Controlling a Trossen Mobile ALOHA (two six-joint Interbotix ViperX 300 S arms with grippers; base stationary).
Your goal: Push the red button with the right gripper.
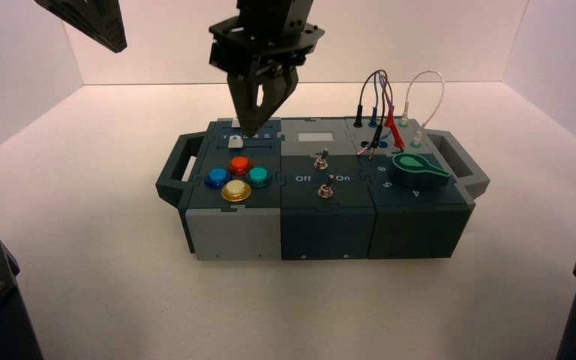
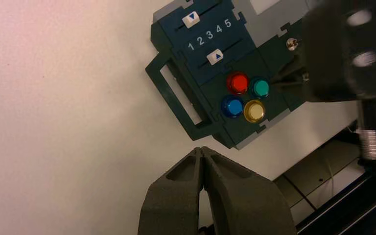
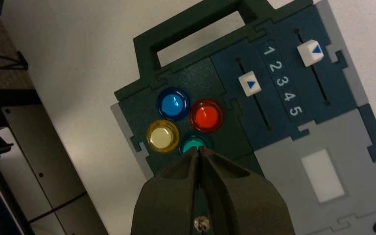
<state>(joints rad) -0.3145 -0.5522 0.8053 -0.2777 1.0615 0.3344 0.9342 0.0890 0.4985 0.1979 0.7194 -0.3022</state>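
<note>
Four dome buttons sit in a diamond on the left section of the box [image 1: 322, 225], and the red button [image 1: 239, 164] is the far one of them, with the blue button [image 1: 217, 178] to its left, the teal-green button [image 1: 259, 176] to its right and the yellow button [image 1: 235, 190] nearest me. I have the right gripper [image 1: 253, 129] hanging above the box's far left part, over the slider panel just beyond the buttons, its two fingers pressed together to a point with no gap and nothing held. From its own wrist camera I see the fingertips lined up over the near edge of the teal-green button, with the red button just beside them and uncovered; I cannot tell whether the tip touches anything. The two white sliders [image 3: 250, 83] flank a row of numbers reading 1 to 5, both set toward the 1 end. The left gripper [image 2: 203, 152] is raised well off to the left of the box, its fingers also closed together and empty. Two toggle switches [image 1: 320, 160] stand on the middle section, and a green knob [image 1: 417, 168] and looped wires [image 1: 381, 105] on the right.
</note>
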